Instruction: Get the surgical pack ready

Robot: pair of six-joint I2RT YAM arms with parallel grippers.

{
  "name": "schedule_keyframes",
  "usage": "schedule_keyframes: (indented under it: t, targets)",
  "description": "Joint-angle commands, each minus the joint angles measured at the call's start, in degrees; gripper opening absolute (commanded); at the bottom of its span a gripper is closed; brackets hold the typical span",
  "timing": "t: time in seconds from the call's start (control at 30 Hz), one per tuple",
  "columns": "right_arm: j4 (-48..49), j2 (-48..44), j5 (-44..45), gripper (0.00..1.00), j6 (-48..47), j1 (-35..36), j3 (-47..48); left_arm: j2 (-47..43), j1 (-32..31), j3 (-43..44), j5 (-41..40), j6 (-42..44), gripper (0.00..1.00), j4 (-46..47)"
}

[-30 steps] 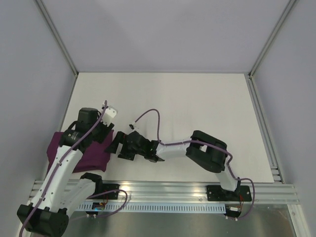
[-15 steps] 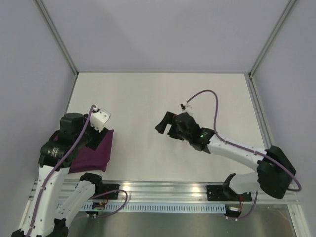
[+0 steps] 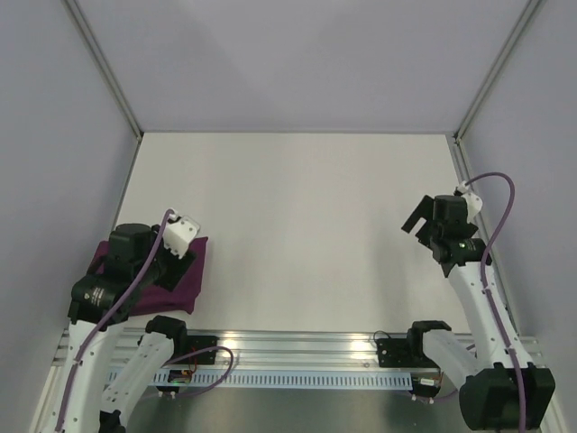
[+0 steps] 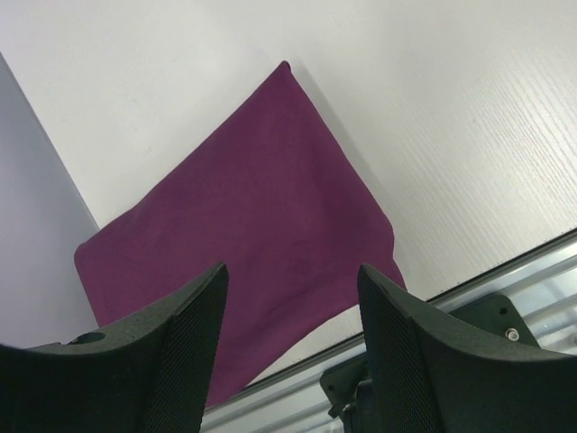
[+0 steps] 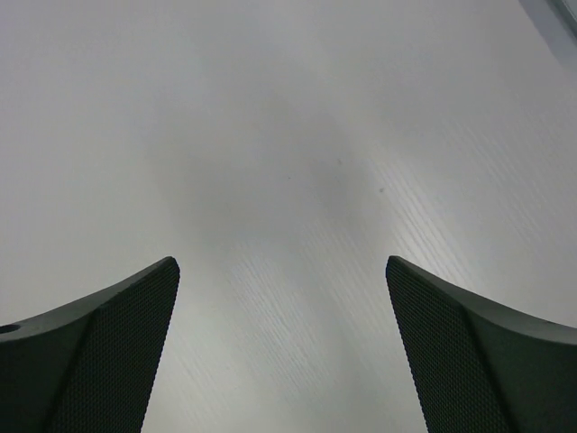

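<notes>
Both left gripper (image 4: 290, 280) and right gripper (image 5: 281, 266) are held wide, empty.
The folded purple cloth (image 4: 243, 225) at the table's (image 3: 297, 198) near-left corner may be dragged off if only its top layer is pinched.

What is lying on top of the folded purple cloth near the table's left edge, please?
Nothing lies on the purple cloth: the left wrist view shows its visible top bare, with the open left gripper above it. Anything wrapped inside or beneath it is hidden.
</notes>
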Motion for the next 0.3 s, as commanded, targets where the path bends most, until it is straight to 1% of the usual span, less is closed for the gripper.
schedule_keyframes:
  t: [0.0,0.1,0.27]
  targets:
    - [-6.4,1.4,1.9,1.00,-5.8,-1.0,1.9,-0.6,0.3,-0.7,-0.6,-1.1,0.68,0.2]
    - [-5.4,1.5,0.1,1.00,-5.7,-0.9,1.5,-0.4,0.3,-1.1,-0.8,-1.0,0.69,0.5]
    - [-0.9,-3.5,-1.8,1.00,-4.9,-0.9,-2.2,-0.5,0.3,-1.3,-1.2,-1.0,0.69,0.3]
